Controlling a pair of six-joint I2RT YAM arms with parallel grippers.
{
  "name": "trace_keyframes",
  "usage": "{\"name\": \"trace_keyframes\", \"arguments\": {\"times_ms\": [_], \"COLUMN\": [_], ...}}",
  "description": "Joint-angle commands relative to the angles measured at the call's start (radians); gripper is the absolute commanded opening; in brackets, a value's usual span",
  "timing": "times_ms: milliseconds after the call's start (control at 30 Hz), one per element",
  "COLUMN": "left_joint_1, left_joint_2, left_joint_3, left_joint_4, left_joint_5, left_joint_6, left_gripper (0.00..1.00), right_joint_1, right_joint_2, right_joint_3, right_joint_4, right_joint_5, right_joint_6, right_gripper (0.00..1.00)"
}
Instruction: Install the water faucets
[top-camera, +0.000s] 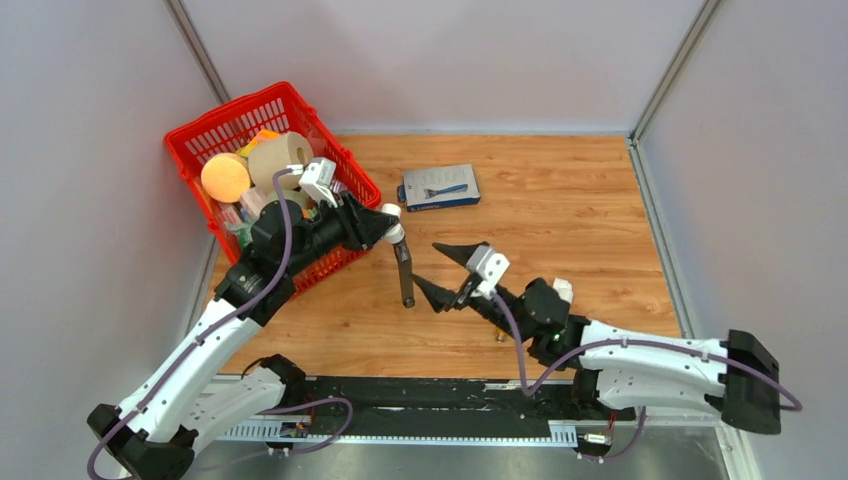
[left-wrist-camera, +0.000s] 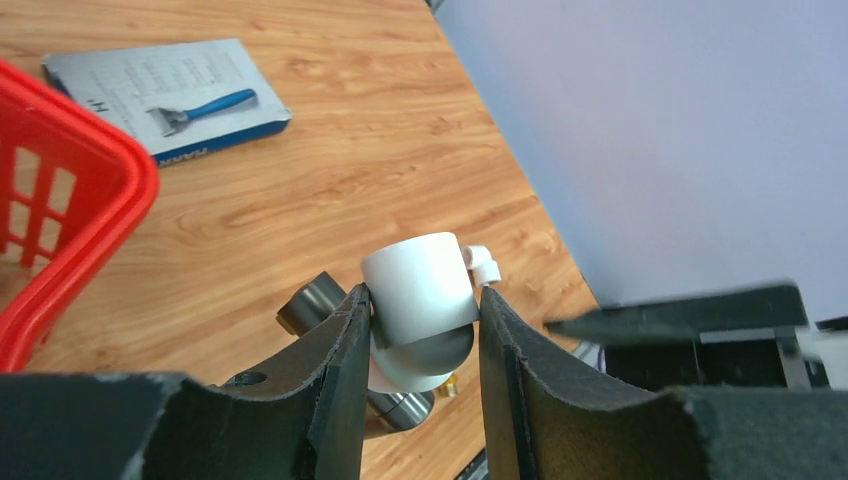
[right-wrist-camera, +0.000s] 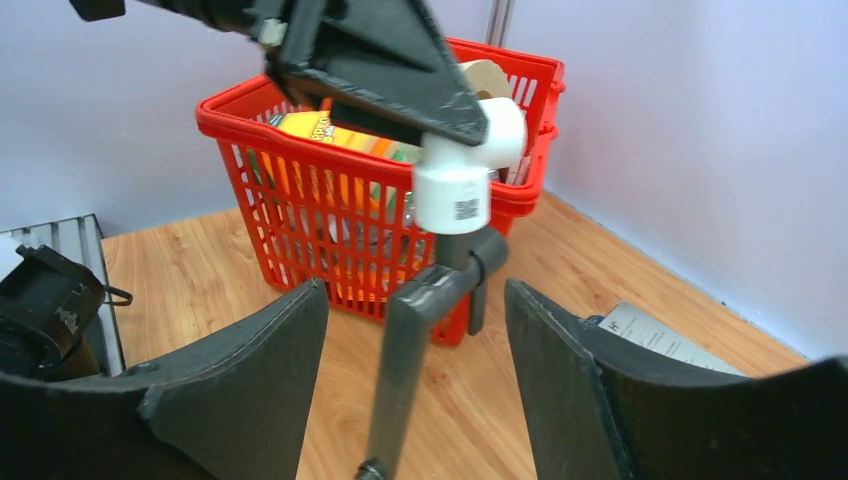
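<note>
My left gripper (top-camera: 393, 222) is shut on a white elbow fitting (left-wrist-camera: 420, 285), seen in its wrist view between the jaws (left-wrist-camera: 420, 300). A dark grey faucet tube (top-camera: 404, 275) hangs down from that fitting above the wooden table. In the right wrist view the fitting (right-wrist-camera: 462, 170) sits on top of the faucet (right-wrist-camera: 410, 340), whose long arm runs down between my right gripper's jaws (right-wrist-camera: 415, 290). My right gripper (top-camera: 445, 272) is open, with a finger on each side of the tube and not touching it.
A red basket (top-camera: 345, 170) full of household items stands at the back left, right behind the left gripper. A boxed razor (top-camera: 440, 187) lies on the table (top-camera: 580, 210) at the back middle. A small brass part (top-camera: 498, 337) lies near the right arm.
</note>
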Motion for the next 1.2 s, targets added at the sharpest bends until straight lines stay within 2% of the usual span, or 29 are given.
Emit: {"name": "trace_keyframes", "arguments": {"times_ms": [0,267,633,767,967,1067,1167], "left_joint_1": [-0.003,-0.004,-0.007,-0.009,-0.009,-0.009,-0.007], "left_joint_2": [-0.052,-0.061,-0.047,-0.044,-0.015,0.008,0.039], "left_joint_3": [0.001,0.015,0.021,0.032,0.087,0.104,0.153], "left_joint_4": [0.111,0.082,0.07,0.05,-0.008,-0.017,-0.049], "left_joint_5": [-0.109,-0.104,-0.081,-0.077,-0.04,0.02,0.127], "left_joint_6": [-0.07,-0.058,-0.055,-0.043,0.005,0.032,0.115], "left_gripper": [0.0,0.0,0.0,0.0,0.0,0.0,0.0], "right_joint_1": [0.139,0.167,0.167,0.168,0.165,0.157,0.105], "right_joint_2": [0.118,0.347,0.514,0.539,0.481,0.42,0.332], "right_joint_3": [-0.021,0.05,0.091,0.109,0.083,0.067,0.054], "right_joint_4": [0.261,0.338,0.49,0.473,0.429,0.357,0.22], "right_joint_5": [0.327,0.417,0.437,0.43,0.382,0.289,0.078], "right_joint_6": [-0.125,-0.189,-0.323,-0.355,-0.355,-0.338,-0.288], "right_gripper": [0.72,0.71,0.66,0.56,0.24,0.13,0.1]}}
